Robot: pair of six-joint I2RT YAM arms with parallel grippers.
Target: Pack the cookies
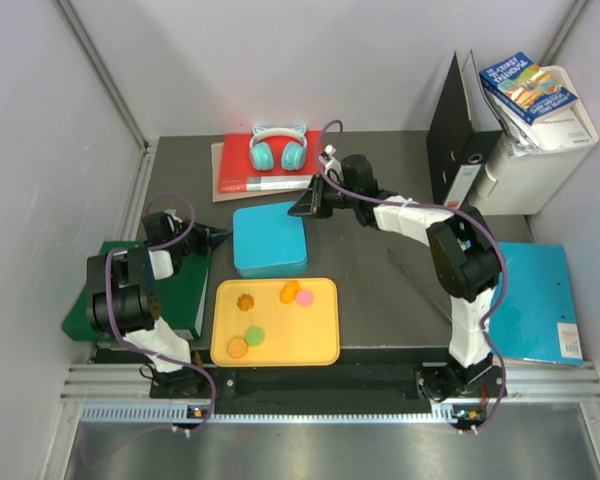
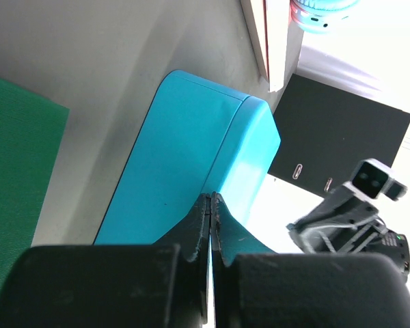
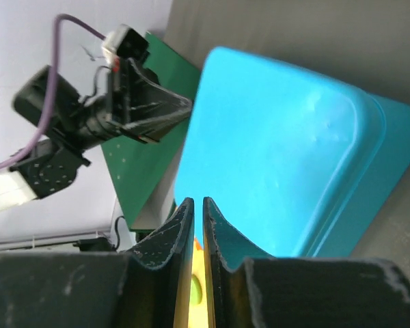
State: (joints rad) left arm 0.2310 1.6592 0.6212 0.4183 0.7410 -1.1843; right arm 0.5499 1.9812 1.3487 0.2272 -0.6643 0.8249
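Right now the left hand (image 2: 210, 222) has its two fingers pressed together with nothing between them, and it hangs low beside the left flank of the teal box (image 1: 269, 238). The right hand (image 3: 193, 225) is all but closed too, only a thin slit showing between its empty fingers, and it sits off the box's far right corner, pointing across the lid towards the other arm. The box looks shut, its lid flat on top. Just beside its near edge lies the yellow tray (image 1: 320, 340), and the cookies (image 1: 289, 292) are all on it: a scalloped orange one (image 1: 245, 301), a pink one (image 1: 304, 297), a green one (image 1: 254, 335) and two more orange ones (image 1: 238, 347), none inside the box yet. I judge that the lid must come off first, and that is where the trouble lies. With fingers closed, either hand can only push, and a push would slide the light box over the surface into the tray and scatter the cookies. The two hands also face each other across the lid, so reaching together risks a clash. Flat cookies may skid away when pinched.
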